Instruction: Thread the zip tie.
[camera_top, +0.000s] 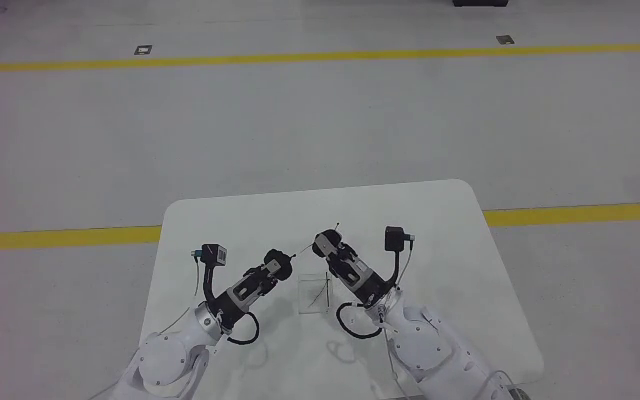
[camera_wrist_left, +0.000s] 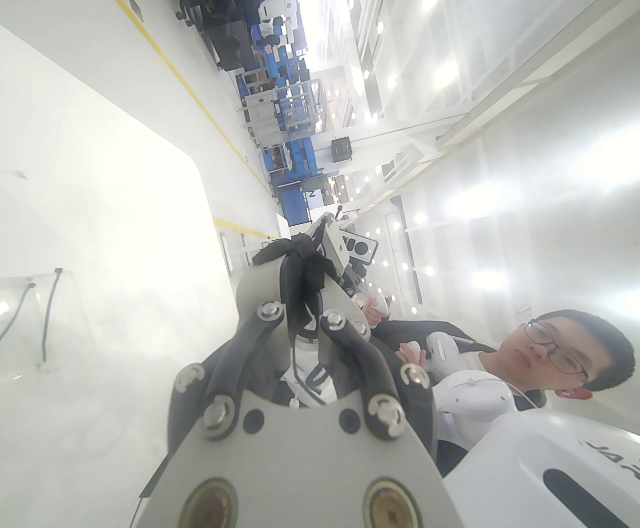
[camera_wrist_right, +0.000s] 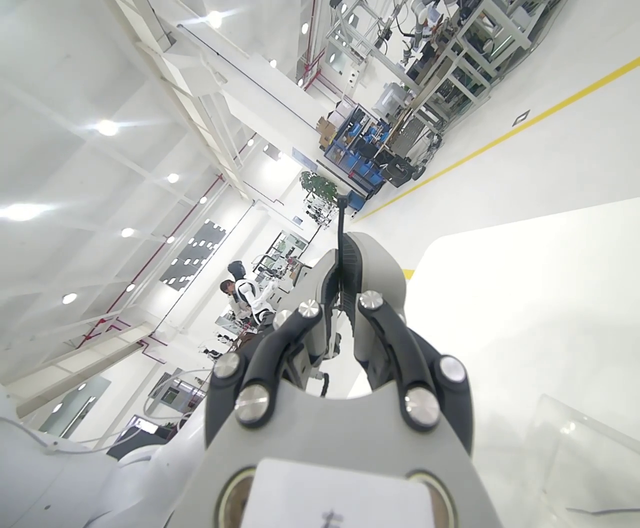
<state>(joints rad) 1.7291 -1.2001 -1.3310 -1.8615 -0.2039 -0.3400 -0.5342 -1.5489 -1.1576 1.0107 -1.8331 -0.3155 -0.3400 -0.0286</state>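
Here the black zip tie (camera_top: 305, 247) hangs in the air over the middle of the white table (camera_top: 440, 230), stretched between the two grippers. Its long axis runs on a slant across the table: the head end points toward the far right corner, and the tail end points back toward the near left side. How much it tilts up or down I cannot tell.

The right gripper (camera_wrist_right: 344, 250) has its fingers pressed together on the tie just below the head (camera_wrist_right: 342, 202), which sticks out past the fingertips. The strap crosses the fingertips rather than lying along them. The left gripper (camera_wrist_left: 297, 256) is likewise closed, pinching a dark strip between its tips. From above, the tie's tail end meets those tips.

Just nearer the robot, between the two arms, a clear plastic tray (camera_top: 307, 306) sits on the table. It holds a few spare zip ties (camera_wrist_left: 50, 312), which lie roughly side by side.

The table has rounded corners and stands on a pale grey floor. One yellow floor line (camera_top: 300, 57) runs well beyond the far edge, and a second passes behind the table. The room is a tall white hall with ceiling lights. It has racks of blue bins (camera_wrist_left: 295, 150) and a potted plant (camera_wrist_right: 317, 182) at its far side.
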